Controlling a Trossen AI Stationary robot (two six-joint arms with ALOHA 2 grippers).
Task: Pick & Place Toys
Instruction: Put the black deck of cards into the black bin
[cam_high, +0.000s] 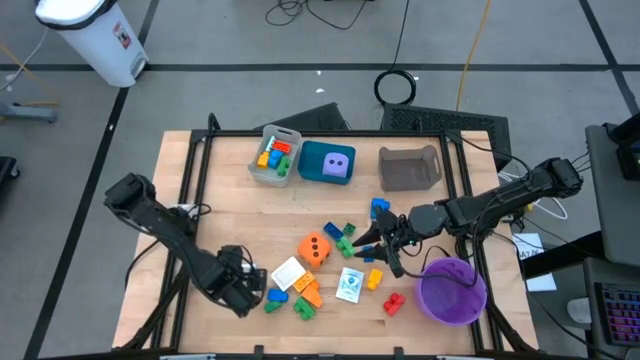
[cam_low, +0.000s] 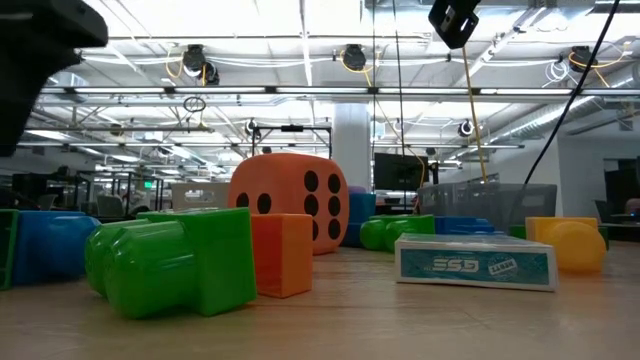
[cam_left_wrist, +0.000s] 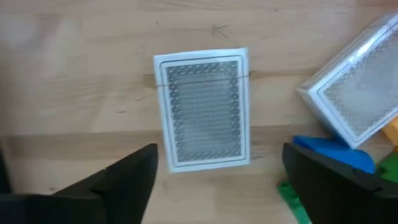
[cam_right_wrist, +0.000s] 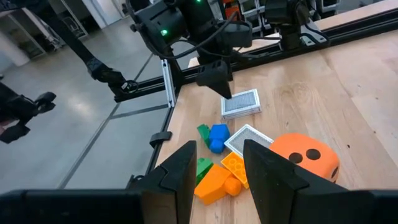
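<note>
A white picture card (cam_left_wrist: 202, 109) lies flat on the wooden table. My left gripper (cam_left_wrist: 219, 155) hangs open just above it and points down, one finger on either side of the card's end; in the high view this gripper (cam_high: 245, 292) hides the card. A second card (cam_left_wrist: 357, 93), a blue brick (cam_left_wrist: 336, 152) and orange bricks (cam_right_wrist: 217, 180) lie close by. The orange die (cam_high: 315, 248) sits mid-table. My right gripper (cam_high: 378, 245) hovers over green bricks (cam_high: 345, 235), fingers apart with nothing between them (cam_right_wrist: 219, 146).
At the far edge stand a grey tray (cam_high: 262, 172) holding bricks, a teal tray (cam_high: 312, 152) holding the purple die (cam_high: 338, 165), and a brown tray (cam_high: 410, 168). A purple bowl (cam_high: 452, 290) sits near right. Another card (cam_high: 350, 285), with yellow and red bricks beside it, lies near the front.
</note>
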